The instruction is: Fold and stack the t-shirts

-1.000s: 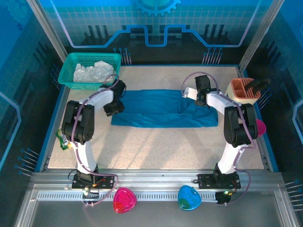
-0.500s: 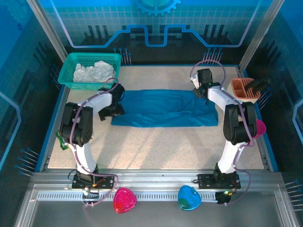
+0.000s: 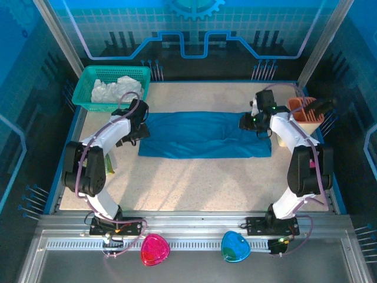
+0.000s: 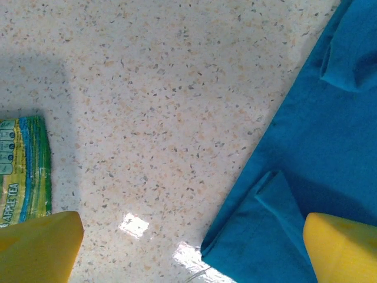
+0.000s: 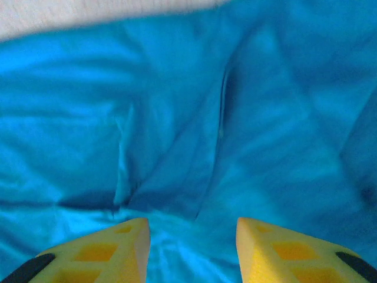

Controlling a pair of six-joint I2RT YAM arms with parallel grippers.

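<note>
Teal-blue t-shirt (image 3: 203, 134) lies folded toward far edge of surface (image 3: 194, 183); left claw (image 4: 188, 256) spread wide at its left end, right claw (image 5: 191, 247) parted above its right end.

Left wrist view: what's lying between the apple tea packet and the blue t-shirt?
Bare speckled tabletop runs from the apple tea packet to the blue t-shirt, seen in the left wrist view.
</note>
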